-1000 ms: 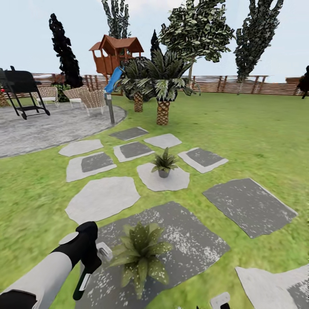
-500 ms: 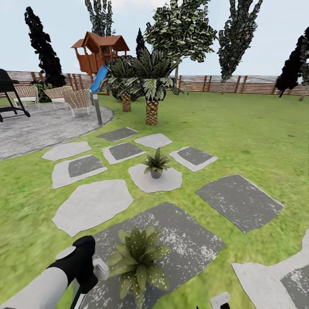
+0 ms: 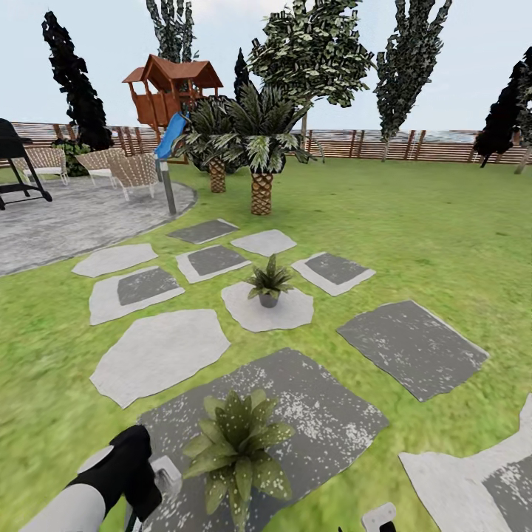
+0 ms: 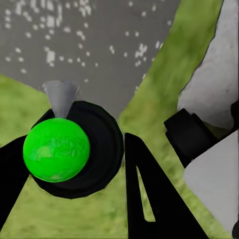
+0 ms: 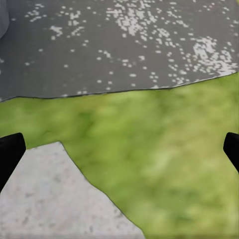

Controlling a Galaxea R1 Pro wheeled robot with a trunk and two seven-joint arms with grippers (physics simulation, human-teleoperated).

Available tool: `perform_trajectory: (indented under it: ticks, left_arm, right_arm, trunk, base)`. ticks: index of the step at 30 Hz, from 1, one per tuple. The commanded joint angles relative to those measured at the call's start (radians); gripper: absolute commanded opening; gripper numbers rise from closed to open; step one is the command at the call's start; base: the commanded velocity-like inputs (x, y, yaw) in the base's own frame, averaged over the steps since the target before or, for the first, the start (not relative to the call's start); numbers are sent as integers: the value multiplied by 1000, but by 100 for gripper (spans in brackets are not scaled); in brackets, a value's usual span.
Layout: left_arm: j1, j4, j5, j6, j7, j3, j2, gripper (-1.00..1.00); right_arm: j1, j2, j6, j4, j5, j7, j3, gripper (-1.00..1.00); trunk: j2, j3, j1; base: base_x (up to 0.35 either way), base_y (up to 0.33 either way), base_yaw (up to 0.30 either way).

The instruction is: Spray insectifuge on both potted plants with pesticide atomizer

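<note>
**Head view: atomizer held beside the near potted plant**

The pesticide atomizer (image 3: 164, 476) sat clamped in the left end effector (image 3: 137, 473), its pale trigger head just beside the near potted plant (image 3: 236, 451) on a dark stepping stone (image 3: 325, 414). The far potted plant (image 3: 269, 283) stood on a pale stone (image 3: 284, 314). The right end effector (image 5: 119, 149) was spread wide over lawn (image 5: 164, 159).

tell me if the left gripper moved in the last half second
Yes. In the head view the stones and plants hold their places, while the left gripper has dropped lower and slightly left, away from the near potted plant on the dark stepping stone.
</note>
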Motion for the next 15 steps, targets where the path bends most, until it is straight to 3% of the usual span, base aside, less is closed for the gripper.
perform_trajectory:
  ticks: [1, 3, 9, 12, 15]
  left_arm:
    - [0, -2, -4, -4, 11, 30, -2, -100]
    - [1, 3, -3, -12, 29, 58, -2, -100]
    - [1, 108, -18, -17, 35, 60, -3, -100]
    - [1, 116, -19, -16, 36, 59, -3, -100]
    - [1, 117, -18, -15, 37, 59, -4, -100]
  right_arm:
    - [-1, 0, -4, 1, 7, 3, -8, 100]
    - [-1, 0, -4, 1, 7, 3, -8, 100]
    - [-1, 0, -4, 1, 7, 3, -8, 100]
    - [-1, 1, -4, 1, 7, 2, -8, 100]
    - [-1, 1, -4, 1, 7, 3, -8, 100]
  trunk:
    - [0, -1, 0]
    - [0, -1, 0]
    - [0, -1, 0]
    - [0, -1, 0]
    - [0, -1, 0]
  base:
    - [0, 0, 0]
    - [0, 0, 0]
    - [0, 7, 0]
    - [0, 196, -50]
    - [0, 291, -250]
